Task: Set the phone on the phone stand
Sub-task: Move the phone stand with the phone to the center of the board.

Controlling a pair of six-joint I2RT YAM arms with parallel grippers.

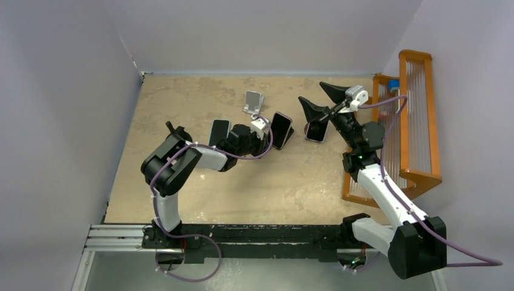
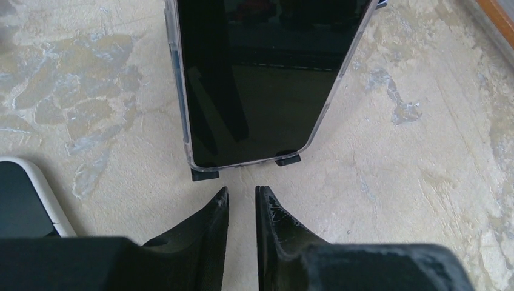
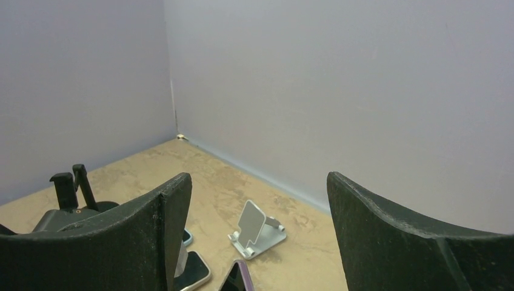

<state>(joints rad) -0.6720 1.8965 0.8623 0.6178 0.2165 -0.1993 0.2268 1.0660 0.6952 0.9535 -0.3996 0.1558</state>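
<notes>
A dark phone in a clear case (image 2: 260,73) leans upright on a black stand, whose feet (image 2: 204,174) show under its lower edge; it also shows in the top view (image 1: 280,129). My left gripper (image 2: 241,191) is just in front of the stand, nearly shut with a narrow gap and nothing between the fingers; the top view (image 1: 267,128) shows it beside the phone. My right gripper (image 1: 310,91) is raised and wide open and empty (image 3: 257,179). A silver phone stand (image 1: 254,102) stands empty near the back (image 3: 257,229).
A second phone (image 1: 219,130) lies flat left of my left gripper, its white edge in the left wrist view (image 2: 36,194). A third phone (image 1: 316,130) sits below my right gripper. An orange wooden rack (image 1: 418,121) stands along the right wall.
</notes>
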